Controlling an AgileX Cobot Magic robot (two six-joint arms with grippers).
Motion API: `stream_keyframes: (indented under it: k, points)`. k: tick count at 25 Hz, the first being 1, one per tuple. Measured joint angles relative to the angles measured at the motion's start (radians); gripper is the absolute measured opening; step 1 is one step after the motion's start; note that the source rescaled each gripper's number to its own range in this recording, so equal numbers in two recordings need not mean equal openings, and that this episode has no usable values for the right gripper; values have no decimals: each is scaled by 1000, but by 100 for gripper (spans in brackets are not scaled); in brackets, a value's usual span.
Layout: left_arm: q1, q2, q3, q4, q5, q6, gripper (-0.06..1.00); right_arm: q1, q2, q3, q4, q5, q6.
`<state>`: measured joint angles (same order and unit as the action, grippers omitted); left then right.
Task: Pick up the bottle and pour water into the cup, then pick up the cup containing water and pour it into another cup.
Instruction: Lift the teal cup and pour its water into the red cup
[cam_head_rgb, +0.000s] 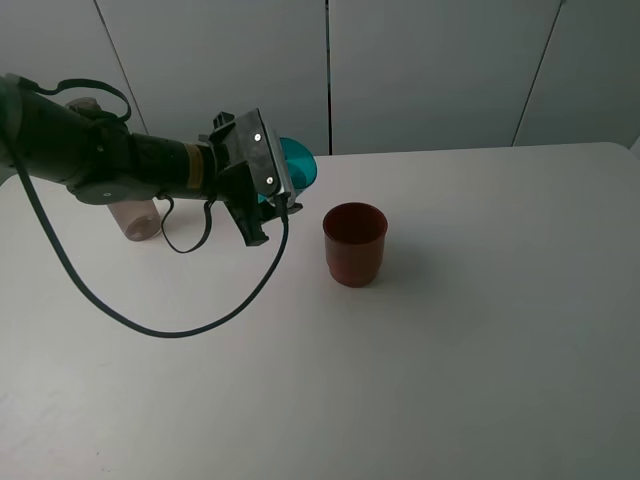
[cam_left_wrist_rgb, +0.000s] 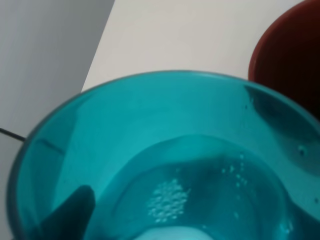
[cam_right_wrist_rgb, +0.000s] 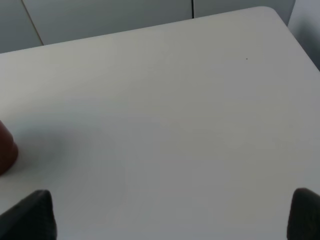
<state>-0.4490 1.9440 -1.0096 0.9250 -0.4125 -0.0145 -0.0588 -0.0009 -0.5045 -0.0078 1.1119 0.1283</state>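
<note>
- The bottle (cam_head_rgb: 137, 218) stands far left on the table (cam_head_rgb: 480, 340). The left arm (cam_head_rgb: 70, 150) crosses in front of it and hides its middle. Only the exterior high view shows it.
- A black cable (cam_head_rgb: 150, 328) hangs from that arm in a loop that sags over the table; it too appears in the exterior view alone.
- The left gripper (cam_head_rgb: 272, 190) is closed narrowly on the teal cup (cam_head_rgb: 298, 165) and holds it off the table, between the bottle and the red cup (cam_head_rgb: 354, 243). From outside, only a rounded teal part shows past the gripper body, so its tilt is hard to judge.
- The left wrist view looks straight into the teal cup (cam_left_wrist_rgb: 150, 150) and shows what the exterior view cannot: water (cam_left_wrist_rgb: 200, 190) lying in it with a patch of small bubbles, and one dark finger (cam_left_wrist_rgb: 75, 210) seen through the wall.
- The red cup stands upright on the table just right of the held cup and apart from it. The left wrist view catches its rim (cam_left_wrist_rgb: 295, 55) close beyond the teal rim. The right wrist view shows only a sliver of it (cam_right_wrist_rgb: 6, 147).
- The right gripper (cam_right_wrist_rgb: 167, 215) shows only in its own wrist view. Its dark fingertips (cam_right_wrist_rgb: 30, 215) sit at opposite edges, spread wide over bare table (cam_right_wrist_rgb: 165, 100) with nothing between them.
</note>
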Motion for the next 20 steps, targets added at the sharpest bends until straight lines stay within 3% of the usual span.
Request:
stream_keyframes:
  k: [7,20]
  points:
    - [-78,0,-60,76,178,-3,10,0,0,0,0,0,0]
    - [-141,0,-118,161,288,-5,10,0,0,0,0,0,0]
